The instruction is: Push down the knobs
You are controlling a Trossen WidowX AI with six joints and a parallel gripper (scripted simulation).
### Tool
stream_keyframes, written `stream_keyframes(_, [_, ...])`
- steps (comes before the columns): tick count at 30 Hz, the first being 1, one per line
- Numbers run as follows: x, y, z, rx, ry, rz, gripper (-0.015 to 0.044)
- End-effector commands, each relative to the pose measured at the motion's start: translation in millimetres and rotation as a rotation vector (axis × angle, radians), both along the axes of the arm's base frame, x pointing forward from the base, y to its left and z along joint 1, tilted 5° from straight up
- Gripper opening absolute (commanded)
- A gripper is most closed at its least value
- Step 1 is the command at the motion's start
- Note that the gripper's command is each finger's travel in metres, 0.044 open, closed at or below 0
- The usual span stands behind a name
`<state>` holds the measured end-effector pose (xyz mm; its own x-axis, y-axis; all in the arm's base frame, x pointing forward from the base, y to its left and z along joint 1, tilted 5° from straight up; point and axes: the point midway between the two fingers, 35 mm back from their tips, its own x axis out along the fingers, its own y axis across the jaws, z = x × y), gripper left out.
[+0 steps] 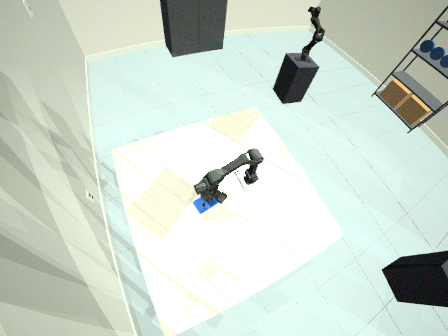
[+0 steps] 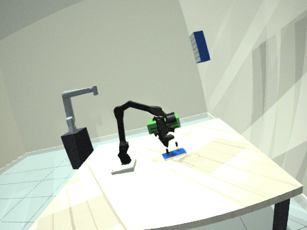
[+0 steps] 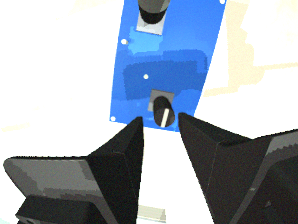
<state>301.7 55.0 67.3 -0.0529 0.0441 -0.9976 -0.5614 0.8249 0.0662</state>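
Note:
The blue circuit board (image 1: 201, 210) (image 2: 181, 152) (image 3: 175, 65) lies under the gripper. The nearer knob (image 3: 161, 106) is black with a white line on its top, over its square grey potentiometer (image 3: 166, 94). The other knob (image 3: 152, 7) (image 2: 177, 144) is cut off by the wrist view's top edge; in the exterior view it stands high above the board, with a gap below it. My gripper (image 3: 160, 120) (image 2: 167, 146) is slightly open. Its fingertips stand on either side of the nearer knob's top, with space at both sides. Whether the nearer knob sits fully down is hard to tell.
The arm's base (image 1: 252, 184) (image 2: 124, 167) stands on the table (image 1: 280, 215) (image 2: 154, 195), to one side of the board. Dark pedestals, a cabinet and a shelf stand on the floor well away from the table.

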Motion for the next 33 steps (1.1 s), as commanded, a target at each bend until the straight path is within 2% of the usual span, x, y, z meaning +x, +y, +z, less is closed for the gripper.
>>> stream_keyframes(1, [6.6,10.3,5.3,0.026,-0.005,-0.085,0.0053])
stream_keyframes(3, [8.2,11.0,6.5,0.021,-0.001,-0.154,0.0000])
stream_keyframes(33, [31.3,21.2,24.1,-0.046,0.053,-1.187,0.0000])
